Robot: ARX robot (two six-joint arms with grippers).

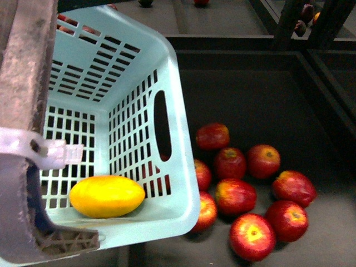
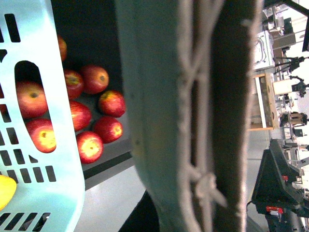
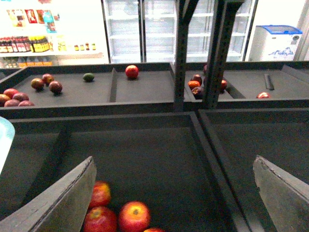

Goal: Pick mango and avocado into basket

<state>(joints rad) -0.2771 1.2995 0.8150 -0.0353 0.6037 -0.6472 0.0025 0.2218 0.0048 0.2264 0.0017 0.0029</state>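
Closest to the lens, the grey-brown handle [image 1: 25, 83] with its white zip tie [image 1: 47, 150] fills the left edge of the front view, swung up over the teal basket [image 1: 139, 55]. On the basket's slotted floor lies the mango [image 1: 107, 196], so I judge half the task done. A cluster of red apples [image 1: 236, 189] sits in the dark bin [image 1: 261, 100] just beside the basket; none of them is wanted. What remains is the avocado [image 3: 88, 77]: a small dark green fruit, most likely it, rests in a tray [image 3: 72, 94] on the back shelf, well apart from the basket. The right fingers [image 3: 63, 203] are spread wide with nothing between them, hanging over the apple bin and facing that shelf. The left fingers do not show; the left wrist view is filled by the handle, so I cannot tell whether they grip it.
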